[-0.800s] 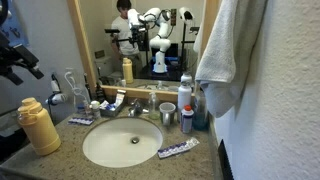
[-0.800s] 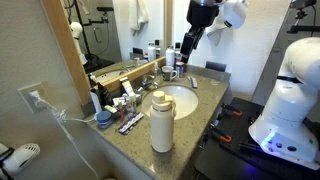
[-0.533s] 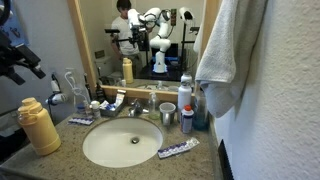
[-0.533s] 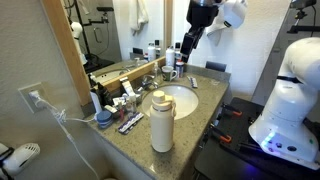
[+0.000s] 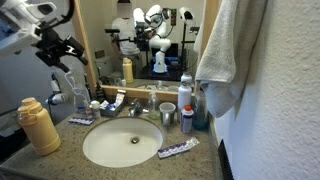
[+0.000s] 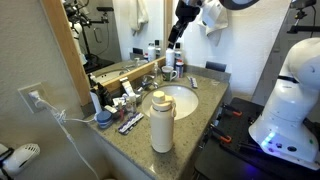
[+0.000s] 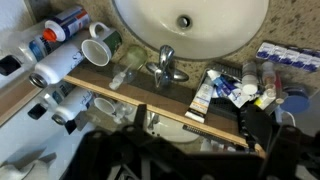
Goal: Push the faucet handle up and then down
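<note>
gripper (image 5: 57, 50) hangs high above the counter (image 5: 205, 150), well apart from the faucet handle (image 5: 137, 104). the handle tops the small faucet at the back rim of the basin (image 5: 92, 150).

wrist view: the handle (image 7: 165, 62) sits near picture centre, so the camera looks down on it. judged reason: line up from above before descending. a mug and bottles stand on one side of it and toothpaste tubes (image 7: 215, 90) on the other, both near the faucet, hence a high start clear of the clutter.

fingers (image 7: 262, 140) show only as dark blurred shapes at the lower edge. they look spread, with nothing between them. judged reason: a push needs one finger under the lever, no grip.

status: no contact yet, so neither the up push nor the down push looks begun.
</note>
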Available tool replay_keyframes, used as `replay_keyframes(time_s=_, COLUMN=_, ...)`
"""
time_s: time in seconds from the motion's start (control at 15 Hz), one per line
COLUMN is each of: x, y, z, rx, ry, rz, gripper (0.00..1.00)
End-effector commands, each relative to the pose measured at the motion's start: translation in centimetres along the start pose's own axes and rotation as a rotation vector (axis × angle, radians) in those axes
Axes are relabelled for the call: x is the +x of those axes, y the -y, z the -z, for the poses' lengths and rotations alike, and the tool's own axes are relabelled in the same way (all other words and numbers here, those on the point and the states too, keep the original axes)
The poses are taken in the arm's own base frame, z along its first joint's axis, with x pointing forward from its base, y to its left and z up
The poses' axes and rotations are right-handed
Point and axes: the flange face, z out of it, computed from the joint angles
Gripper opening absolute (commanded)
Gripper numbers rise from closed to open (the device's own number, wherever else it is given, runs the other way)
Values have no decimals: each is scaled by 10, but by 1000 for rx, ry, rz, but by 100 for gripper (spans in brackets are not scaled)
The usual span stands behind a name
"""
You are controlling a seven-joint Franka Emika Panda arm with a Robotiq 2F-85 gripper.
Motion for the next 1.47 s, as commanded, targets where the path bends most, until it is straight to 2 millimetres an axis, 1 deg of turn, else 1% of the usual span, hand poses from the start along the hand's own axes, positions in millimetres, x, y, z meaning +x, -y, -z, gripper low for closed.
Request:
replay_keyframes(time_s=0.0, x=26, y=-32, z=-39, rx=17, ry=-81, rz=24, gripper=100)
replay_keyframes(time_s=0.13, x=35, y=-45, z=-64, rx=40, ry=-115, rz=21, gripper=100)
replay_keyframes(time_s=0.27, x=42, y=-53, z=-90, rx=66, ry=-129, rz=18, gripper=100)
replay_keyframes(time_s=0.47, x=50, y=-56, z=-125, rx=107, ry=-133, rz=10, gripper=100)
replay_keyframes(time_s=0.67, x=52, y=-57, z=-162, rx=129, ry=-96, rz=2, gripper=100)
replay_keyframes(time_s=0.8, x=51, y=-57, z=-183, rx=141, ry=-70, rz=-6, gripper=100)
replay_keyframes(time_s=1.0, x=50, y=-55, z=-210, rx=161, ry=-48, rz=-13, gripper=100)
replay_keyframes(time_s=1.4, x=41, y=-52, z=-252, rx=195, ry=-87, rz=-32, gripper=100)
